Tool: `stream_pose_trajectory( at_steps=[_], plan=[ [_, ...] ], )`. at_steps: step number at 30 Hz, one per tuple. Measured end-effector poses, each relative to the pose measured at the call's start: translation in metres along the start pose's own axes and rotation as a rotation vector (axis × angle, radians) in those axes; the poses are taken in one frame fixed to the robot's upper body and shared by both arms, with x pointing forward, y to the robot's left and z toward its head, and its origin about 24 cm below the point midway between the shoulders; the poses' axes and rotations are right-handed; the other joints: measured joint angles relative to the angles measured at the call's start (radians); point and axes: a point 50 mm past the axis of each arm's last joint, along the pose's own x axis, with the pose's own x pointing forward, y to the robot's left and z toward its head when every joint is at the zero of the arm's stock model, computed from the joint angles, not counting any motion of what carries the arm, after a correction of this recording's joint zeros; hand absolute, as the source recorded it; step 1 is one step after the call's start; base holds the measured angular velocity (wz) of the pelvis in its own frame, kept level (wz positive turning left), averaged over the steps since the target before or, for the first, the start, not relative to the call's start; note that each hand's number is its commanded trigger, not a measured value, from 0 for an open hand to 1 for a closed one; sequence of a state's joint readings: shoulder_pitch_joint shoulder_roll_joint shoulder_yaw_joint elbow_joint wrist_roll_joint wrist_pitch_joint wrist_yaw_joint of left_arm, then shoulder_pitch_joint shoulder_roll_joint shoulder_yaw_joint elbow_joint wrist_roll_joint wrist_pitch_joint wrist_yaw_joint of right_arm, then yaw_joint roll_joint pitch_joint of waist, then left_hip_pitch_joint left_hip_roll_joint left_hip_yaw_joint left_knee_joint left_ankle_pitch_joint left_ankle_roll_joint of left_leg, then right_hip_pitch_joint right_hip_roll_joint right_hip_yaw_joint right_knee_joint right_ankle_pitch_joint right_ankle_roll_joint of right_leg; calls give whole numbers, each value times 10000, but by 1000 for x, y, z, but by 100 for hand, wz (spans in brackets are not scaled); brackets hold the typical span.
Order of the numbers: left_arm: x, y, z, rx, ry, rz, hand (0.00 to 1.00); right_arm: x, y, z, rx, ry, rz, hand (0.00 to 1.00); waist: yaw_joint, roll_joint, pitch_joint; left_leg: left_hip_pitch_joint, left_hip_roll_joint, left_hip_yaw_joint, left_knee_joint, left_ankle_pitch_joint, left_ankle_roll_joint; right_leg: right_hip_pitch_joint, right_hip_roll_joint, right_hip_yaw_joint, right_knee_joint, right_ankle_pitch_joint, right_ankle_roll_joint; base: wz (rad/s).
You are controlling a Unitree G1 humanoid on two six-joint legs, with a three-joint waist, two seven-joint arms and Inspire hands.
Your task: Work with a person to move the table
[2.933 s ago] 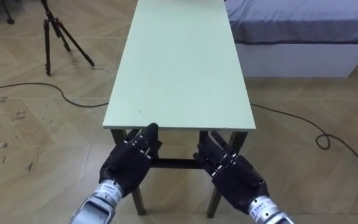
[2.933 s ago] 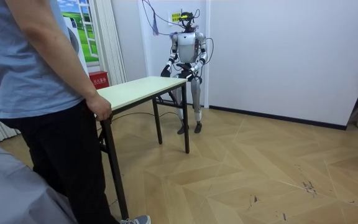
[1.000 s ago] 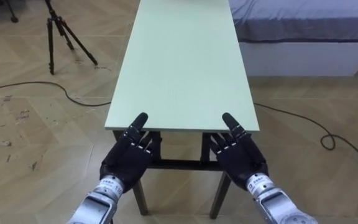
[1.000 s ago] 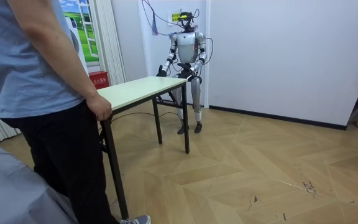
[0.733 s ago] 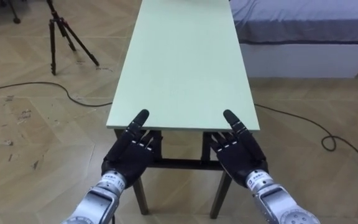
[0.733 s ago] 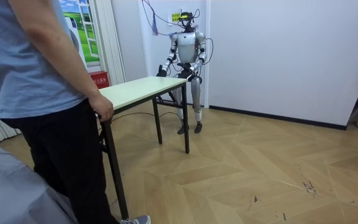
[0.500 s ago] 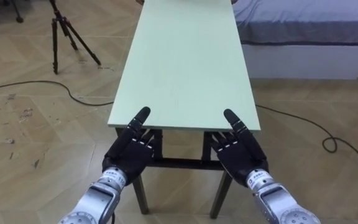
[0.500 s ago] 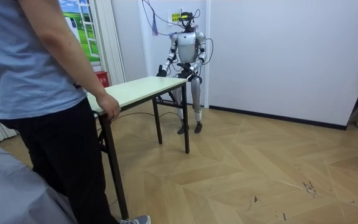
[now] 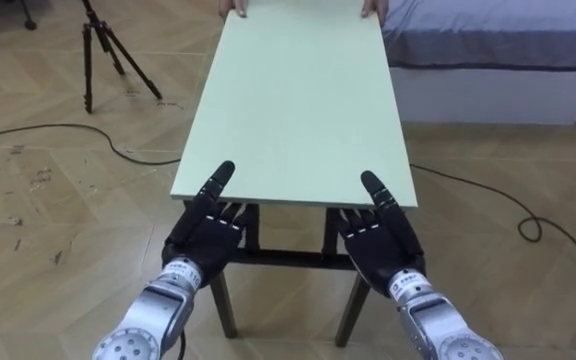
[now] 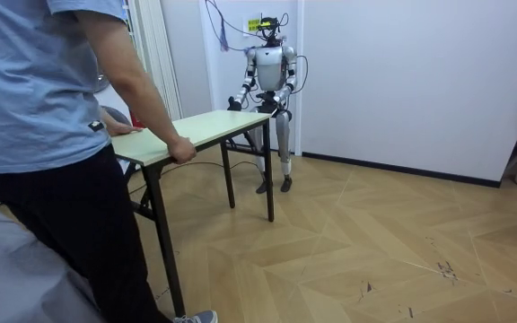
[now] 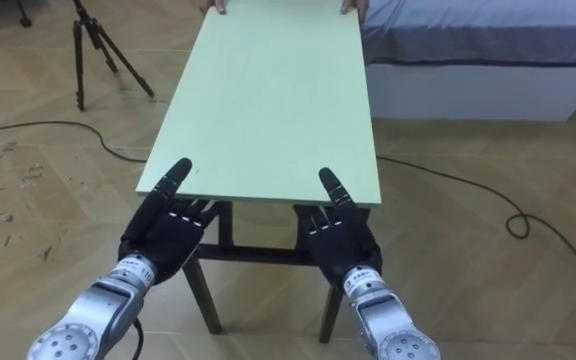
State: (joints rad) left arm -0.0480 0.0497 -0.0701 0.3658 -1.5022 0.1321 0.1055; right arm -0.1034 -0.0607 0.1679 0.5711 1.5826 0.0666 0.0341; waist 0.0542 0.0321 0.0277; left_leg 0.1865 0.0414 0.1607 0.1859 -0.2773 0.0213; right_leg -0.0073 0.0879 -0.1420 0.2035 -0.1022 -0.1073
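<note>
A long table (image 9: pixel 298 100) with a pale green top and dark legs stretches away from me. My left hand (image 9: pixel 206 228) is at its near edge, thumb lying on the top, the rest reaching beneath the edge. My right hand (image 9: pixel 376 238) is placed the same way at the near right corner. At the far end a person's two hands (image 9: pixel 236 10) rest on the top's corners. In the room view the person (image 10: pixel 52 135) in a blue shirt leans over that end of the table (image 10: pixel 206 127), one hand (image 10: pixel 180 150) holding the corner. I stand at the other end, by the white wall.
A black tripod (image 9: pixel 103 55) stands on the wooden floor at the far left. A bed (image 9: pixel 498 50) with grey bedding lies along the right side of the table. Dark cables run across the floor at the left (image 9: pixel 58 135) and right (image 9: pixel 528 225).
The person has leaned forward and put both hands on the far end. My hands have come up from below the near edge, and their thumbs now lie on the top.
</note>
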Motion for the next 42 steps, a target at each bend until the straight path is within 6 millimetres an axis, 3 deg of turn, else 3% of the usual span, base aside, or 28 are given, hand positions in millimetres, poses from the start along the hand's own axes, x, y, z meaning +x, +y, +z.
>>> stream_pose_trajectory(
  at_steps=[4,12,33,42],
  plan=[
    [0,6,-1,-50,10,633,100,0,-3,-3,-24,56,-523,100,69,48,31,-103,19,0,-63,0,0,-118,28,15,-27,0,0,-2],
    [0,10,0,-473,-216,1558,100,1,-2,-12,-391,97,-597,100,-169,49,33,15,26,-29,-210,0,0,-18,73,108,-190,26,39,-5],
    [0,9,-1,-438,-386,1593,100,1,-1,-13,-482,86,-546,100,-157,53,36,-74,12,-30,-206,0,0,-126,76,41,-197,45,73,-1],
    [-15,7,1,-12,-707,770,100,-10,6,-15,-482,176,200,100,-168,53,27,-1,24,-22,-181,0,0,-39,74,28,-183,46,72,0]
  ],
)
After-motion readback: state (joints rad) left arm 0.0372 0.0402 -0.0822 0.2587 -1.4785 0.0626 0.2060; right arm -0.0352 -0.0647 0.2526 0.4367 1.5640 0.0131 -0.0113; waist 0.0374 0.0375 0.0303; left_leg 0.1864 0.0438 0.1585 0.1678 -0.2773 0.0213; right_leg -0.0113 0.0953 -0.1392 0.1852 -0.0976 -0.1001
